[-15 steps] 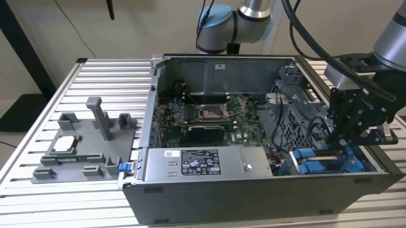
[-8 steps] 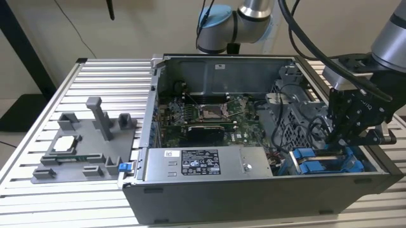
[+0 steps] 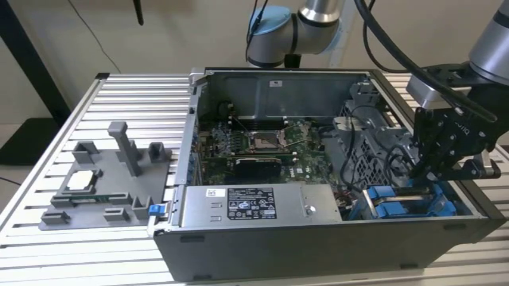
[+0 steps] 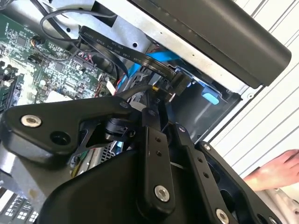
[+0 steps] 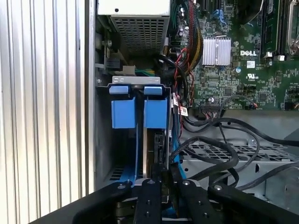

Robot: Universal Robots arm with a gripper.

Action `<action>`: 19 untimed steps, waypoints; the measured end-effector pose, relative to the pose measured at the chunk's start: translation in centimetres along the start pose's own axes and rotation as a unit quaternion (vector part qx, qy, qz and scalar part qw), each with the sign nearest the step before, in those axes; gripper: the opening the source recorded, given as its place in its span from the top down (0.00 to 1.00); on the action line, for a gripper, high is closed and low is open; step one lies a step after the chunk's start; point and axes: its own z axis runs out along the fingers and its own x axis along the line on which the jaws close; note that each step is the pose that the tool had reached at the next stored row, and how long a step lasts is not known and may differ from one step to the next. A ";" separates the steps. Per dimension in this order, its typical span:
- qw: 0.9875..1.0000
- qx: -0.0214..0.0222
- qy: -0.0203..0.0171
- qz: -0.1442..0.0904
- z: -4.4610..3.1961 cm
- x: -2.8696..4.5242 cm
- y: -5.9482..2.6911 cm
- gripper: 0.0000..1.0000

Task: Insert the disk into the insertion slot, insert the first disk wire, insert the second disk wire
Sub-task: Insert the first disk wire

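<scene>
The disk (image 5: pixel 157 142) stands edge-on in the insertion slot (image 3: pixel 402 204), the grey drive cage with blue rails at the case's front corner on the exterior view's right. Its blue carrier tabs (image 5: pixel 155 112) show at the far end. My gripper (image 3: pixel 427 173) reaches down into that cage, right above the disk's near edge. In both wrist views the fingers (image 5: pixel 150 191) sit close together on a black wire connector (image 4: pixel 180 80) at the end of a flat black cable. In the first wrist view my gripper (image 5: pixel 167 176) lines up with the disk's edge.
The open computer case holds a motherboard (image 3: pixel 254 143), a silver labelled power-supply box (image 3: pixel 254 204) and loose black cables (image 5: pixel 219 144) beside the cage. A grey fixture (image 3: pixel 104 179) with parts stands on the slatted table at the exterior view's left. A person's hand (image 4: pixel 275 172) is outside the case.
</scene>
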 end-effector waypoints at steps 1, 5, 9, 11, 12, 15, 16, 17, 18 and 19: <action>1.000 0.000 0.000 0.000 0.03 0.05 0.00 1.00; 1.000 0.000 0.000 0.003 0.13 0.19 0.00 1.00; 1.000 0.002 0.000 0.003 0.34 0.20 0.01 1.00; 1.000 0.002 0.000 0.003 0.43 0.20 0.02 1.00; 1.000 0.003 0.000 0.003 0.45 0.20 0.04 1.00; 1.000 0.003 0.000 0.003 0.49 0.20 0.08 1.00; 1.000 0.004 0.000 0.003 0.50 0.18 0.11 1.00; 1.000 0.004 0.000 0.003 0.52 0.16 0.13 1.00; 1.000 0.004 0.000 0.003 0.52 0.15 0.15 1.00; 1.000 0.004 0.000 0.003 0.50 0.12 0.17 1.00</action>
